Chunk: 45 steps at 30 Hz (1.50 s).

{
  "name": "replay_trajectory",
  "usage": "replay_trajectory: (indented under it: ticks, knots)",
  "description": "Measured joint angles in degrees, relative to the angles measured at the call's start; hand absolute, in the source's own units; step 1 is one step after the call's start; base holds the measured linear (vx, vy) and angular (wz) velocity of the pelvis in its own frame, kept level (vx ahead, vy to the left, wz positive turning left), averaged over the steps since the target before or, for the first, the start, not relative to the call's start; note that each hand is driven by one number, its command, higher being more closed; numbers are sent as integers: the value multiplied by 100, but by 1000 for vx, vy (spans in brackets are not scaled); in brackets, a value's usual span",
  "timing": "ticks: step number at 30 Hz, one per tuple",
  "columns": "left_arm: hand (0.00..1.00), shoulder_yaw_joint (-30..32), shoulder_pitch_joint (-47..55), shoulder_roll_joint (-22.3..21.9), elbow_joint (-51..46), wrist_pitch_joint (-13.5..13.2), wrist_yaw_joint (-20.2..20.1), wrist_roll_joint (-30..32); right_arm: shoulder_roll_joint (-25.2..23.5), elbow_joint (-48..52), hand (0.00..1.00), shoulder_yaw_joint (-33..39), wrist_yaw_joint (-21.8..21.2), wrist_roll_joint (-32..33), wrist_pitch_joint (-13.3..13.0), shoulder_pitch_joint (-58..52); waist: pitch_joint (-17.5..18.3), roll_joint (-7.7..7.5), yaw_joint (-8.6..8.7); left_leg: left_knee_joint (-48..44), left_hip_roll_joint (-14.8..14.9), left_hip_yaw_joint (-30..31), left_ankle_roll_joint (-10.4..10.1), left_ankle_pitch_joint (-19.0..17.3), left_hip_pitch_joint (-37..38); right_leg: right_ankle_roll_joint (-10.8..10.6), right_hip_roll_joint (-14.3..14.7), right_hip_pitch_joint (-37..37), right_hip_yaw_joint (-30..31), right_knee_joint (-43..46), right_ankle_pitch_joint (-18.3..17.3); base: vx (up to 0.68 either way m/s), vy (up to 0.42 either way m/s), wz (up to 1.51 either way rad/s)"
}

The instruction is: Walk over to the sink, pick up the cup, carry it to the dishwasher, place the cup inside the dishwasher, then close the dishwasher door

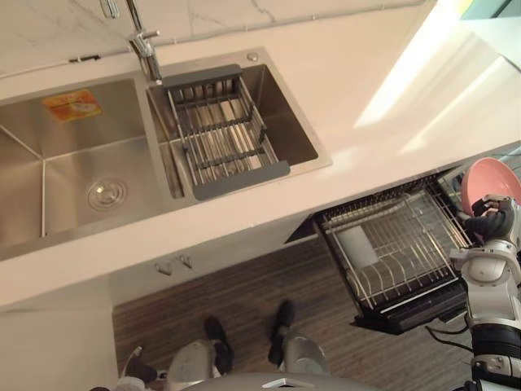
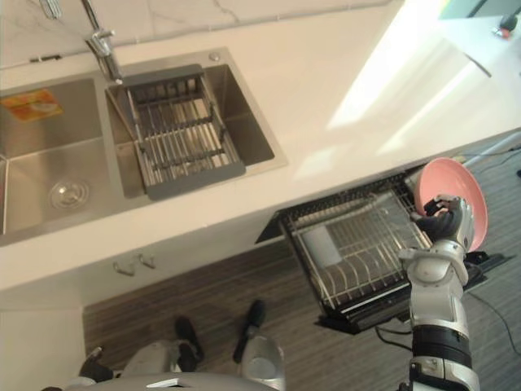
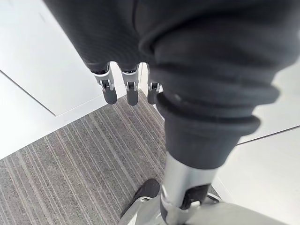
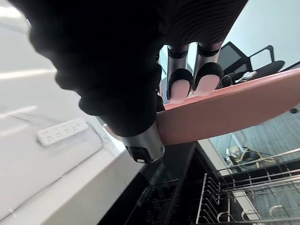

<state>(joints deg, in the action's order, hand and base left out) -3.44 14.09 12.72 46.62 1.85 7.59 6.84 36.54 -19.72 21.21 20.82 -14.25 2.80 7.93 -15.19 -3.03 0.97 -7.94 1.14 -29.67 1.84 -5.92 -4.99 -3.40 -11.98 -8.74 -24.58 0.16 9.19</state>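
Dishwasher rack (image 2: 358, 244) pulled out from under the white surface (image 1: 366, 73), lying below the right hand (image 2: 446, 218) and off toward the robot's left of its fingers (image 4: 180, 82). Wire tines across the whole rack, white squarish container (image 1: 356, 244) sitting in it on the side away from the fingers. Rack's near edge and dark frame between the fingers and the striped floor (image 3: 70, 164). Well apart from the fingers, a double steel sink (image 1: 73, 163) set in the surface: grey drain rack (image 1: 220, 134) across one basin, round drain (image 1: 107, 194) and an orange patch (image 1: 72, 104) in the other, faucet (image 1: 145, 45) behind. White power strip (image 4: 61, 131) on the wall past the right hand. Pink bowl (image 2: 460, 183) up in the right hand, above the rack's edge, not touching it; fingers clenched over the rim, dark tips pressed on the inside. Smooth, salmon pink, shallow and wide, tilted on edge with the hollow turned up toward the robot's head. Looks like a bowl rather than a cup. Left hand (image 3: 126, 84) hanging over the floor, fingers straight and released, nothing in them.
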Motion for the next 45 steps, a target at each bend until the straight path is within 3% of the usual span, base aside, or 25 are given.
replay_trajectory:
  ticks: [5,15,19,30,38,39,45]
  knots:
    - [0,-4,-165,-43,-96,-53,47,-46,0,-216,100,261,193,216,97,278,-358,103,9,-408,7,142,120,-133,-404,-43,-71,-236,18,14,99,-37,62,1]
    - [0,-180,-688,-39,-91,-73,76,-116,7,-873,100,136,41,330,285,1010,-977,276,-24,-690,-59,301,250,-243,-844,-72,-185,-550,47,92,296,-21,60,2]
    - [0,-268,-767,-43,-88,-67,76,-183,11,-1126,100,-89,-42,310,375,1165,-1043,351,-58,-681,-118,301,324,-193,-929,-96,-225,-653,51,94,318,27,48,1]
    - [0,-740,-1103,-167,-53,-19,-5,-485,1059,-2398,100,-787,-318,343,710,2464,-1368,990,-125,-488,-438,456,511,11,-1407,-156,-466,-1207,115,91,514,20,39,3]
    - [0,-933,-1148,-187,-77,15,-74,-635,1412,-2638,100,-948,-497,383,982,2757,-1433,1239,-214,-480,-509,468,568,75,-1687,-149,-513,-1524,194,82,603,53,0,-1]
    - [0,-994,-1151,-186,-80,15,-82,-663,1524,-2690,0,-976,-552,388,1061,2819,-1438,1268,-203,-462,-531,482,569,97,-1720,-136,-526,-1564,200,73,614,72,-5,-2]
    - [0,-1051,-1150,-175,-100,14,-95,-678,1712,-3157,0,-971,-534,624,1198,2870,-1416,1303,-200,-369,-596,526,572,163,-1737,-124,-567,-1634,216,90,622,59,-3,1]
